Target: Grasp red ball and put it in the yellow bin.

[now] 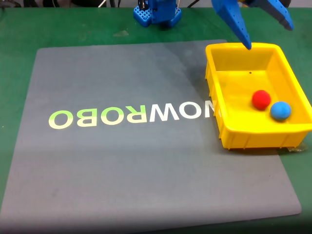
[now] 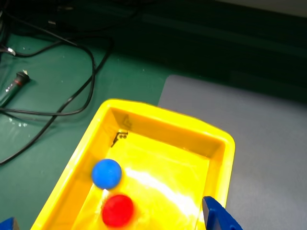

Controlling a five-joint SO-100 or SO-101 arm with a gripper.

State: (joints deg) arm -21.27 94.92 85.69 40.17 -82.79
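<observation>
The red ball [image 1: 261, 99] already lay on the floor of the yellow bin [image 1: 214, 105], just beside a blue ball [image 1: 280, 110]. The gripper [image 1: 269, 36] hung above the far rim, jaws apparently spread and empty, so little seemed left.

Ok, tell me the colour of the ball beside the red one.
Blue ball, clearest in the wrist view.

Arm all bright blue plastic: base [image 1: 157, 12] w/ perforated block at top centre of fixed view, two long tapered fingers [image 1: 236, 22] at top right, blue tip [image 2: 218, 218] bottom right in wrist view.
</observation>
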